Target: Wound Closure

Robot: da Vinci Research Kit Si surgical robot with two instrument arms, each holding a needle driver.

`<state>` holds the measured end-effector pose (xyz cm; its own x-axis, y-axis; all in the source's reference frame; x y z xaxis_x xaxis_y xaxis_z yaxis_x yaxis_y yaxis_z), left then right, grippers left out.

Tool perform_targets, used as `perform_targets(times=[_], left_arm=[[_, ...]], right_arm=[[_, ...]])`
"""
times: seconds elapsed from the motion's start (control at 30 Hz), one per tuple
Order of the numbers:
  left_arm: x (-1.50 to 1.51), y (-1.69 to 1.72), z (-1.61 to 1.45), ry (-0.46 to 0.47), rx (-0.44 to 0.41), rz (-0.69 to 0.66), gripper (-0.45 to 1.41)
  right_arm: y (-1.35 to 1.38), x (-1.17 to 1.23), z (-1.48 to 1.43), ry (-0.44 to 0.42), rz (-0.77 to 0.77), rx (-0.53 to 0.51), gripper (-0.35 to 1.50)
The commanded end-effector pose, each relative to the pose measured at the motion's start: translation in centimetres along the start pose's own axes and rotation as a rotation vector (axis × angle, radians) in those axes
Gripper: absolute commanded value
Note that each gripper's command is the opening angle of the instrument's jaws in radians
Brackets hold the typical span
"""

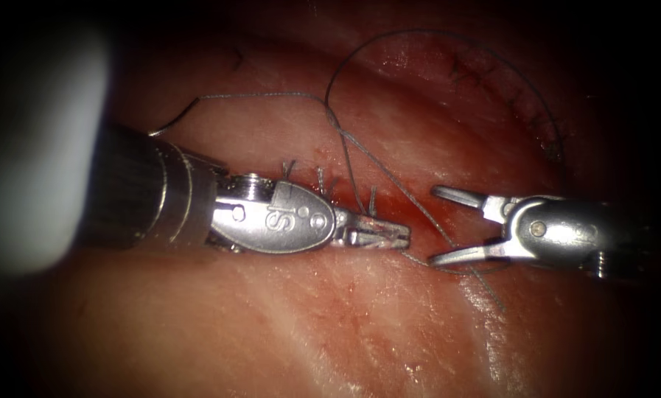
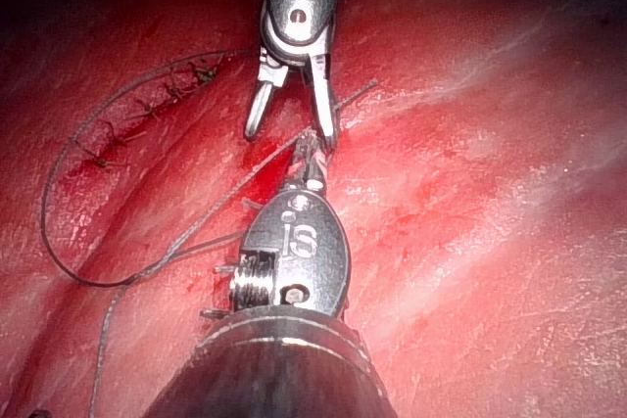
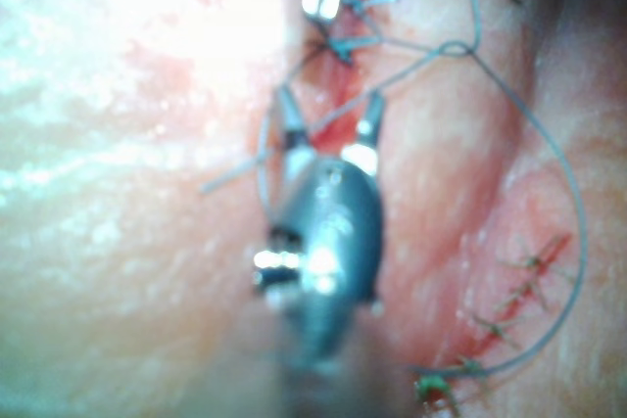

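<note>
1. Left arm's steel needle-driver tool, centre frame, jaws closed; whether they pinch thread, cannot tell.
2. Right arm's steel tool, right of centre, jaws spread wide, holding nothing.
3. Thin grey suture thread loops across upper frame, crossing between both tools.
4. Curved needle: cannot tell where.
5. Reddish pork tissue, cut with short thread ends.

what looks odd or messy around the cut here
The thread lies loose, in a wide loop over the tissue, crossing between the right tool's open jaws. The left tool, shut, sits at the cut, where red fluid has smeared.
</note>
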<state>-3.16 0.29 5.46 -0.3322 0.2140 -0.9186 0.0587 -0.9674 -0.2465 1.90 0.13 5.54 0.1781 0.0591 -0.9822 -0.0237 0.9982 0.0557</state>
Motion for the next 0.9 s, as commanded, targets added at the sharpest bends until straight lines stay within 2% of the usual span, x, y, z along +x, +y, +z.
perform_targets(times=[0.03,0.27,0.3,0.5,0.63,0.77,0.9], left_arm=[[-0.07,0.03,0.06,0.007,-0.007,-0.014,-0.45],[-0.14,-0.14,-0.03,0.077,-0.008,-0.049,-0.45],[-0.14,-0.21,-0.06,0.136,-0.008,-0.078,-0.45],[-0.19,-0.33,-0.1,0.258,0.01,-0.196,-0.45],[-0.25,-0.41,-0.1,0.295,0.018,-0.247,-0.45],[-0.29,-0.46,-0.1,0.337,0.031,-0.287,-0.45],[-0.3,-0.48,-0.1,0.338,0.029,-0.292,-0.45]], right_arm=[[0.01,-0.04,0.18,0.016,-0.007,-0.002,1.4],[-0.02,0.13,0.48,0.049,-0.019,-0.005,1.38],[-0.02,0.14,0.55,0.047,-0.019,-0.009,1.38],[-0.02,0.14,0.54,0.061,-0.019,-0.02,1.36],[0.01,0.16,0.55,0.082,-0.007,-0.041,1.36],[0.02,0.15,0.67,0.085,0.051,-0.052,1.36],[0.01,0.13,0.82,0.083,0.089,-0.061,1.41]])
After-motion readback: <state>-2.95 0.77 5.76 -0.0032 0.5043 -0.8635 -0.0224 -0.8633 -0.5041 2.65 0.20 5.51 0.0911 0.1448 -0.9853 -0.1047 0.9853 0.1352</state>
